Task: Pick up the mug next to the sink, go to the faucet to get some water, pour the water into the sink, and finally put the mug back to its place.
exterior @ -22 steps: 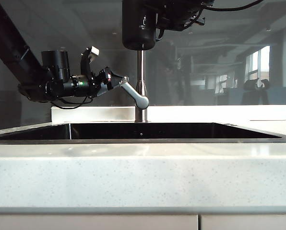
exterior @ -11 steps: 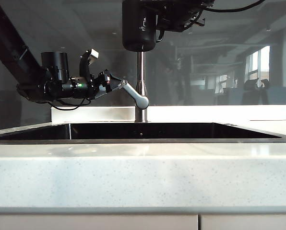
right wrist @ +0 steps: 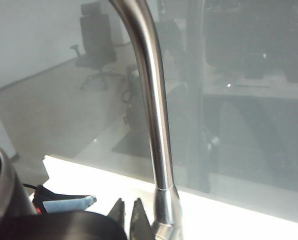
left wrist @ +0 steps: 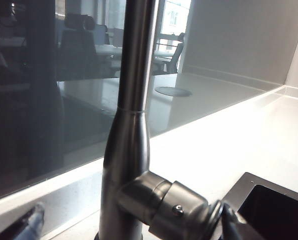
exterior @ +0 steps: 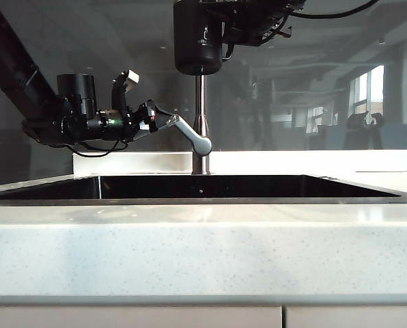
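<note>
The black mug hangs at the top of the exterior view, directly over the steel faucet pipe, with my right gripper shut on it from the right. In the right wrist view the mug's dark rim fills the corner beside my right gripper, whose tips stand close together next to the faucet. My left gripper is open, with its fingers on either side of the lever handle. In the left wrist view the left gripper straddles the lever base. The sink lies below.
A dark glass backsplash rises right behind the faucet. A white counter ledge runs behind the basin and a wide speckled front counter lies before it. A round disc is reflected in the glass beyond the faucet.
</note>
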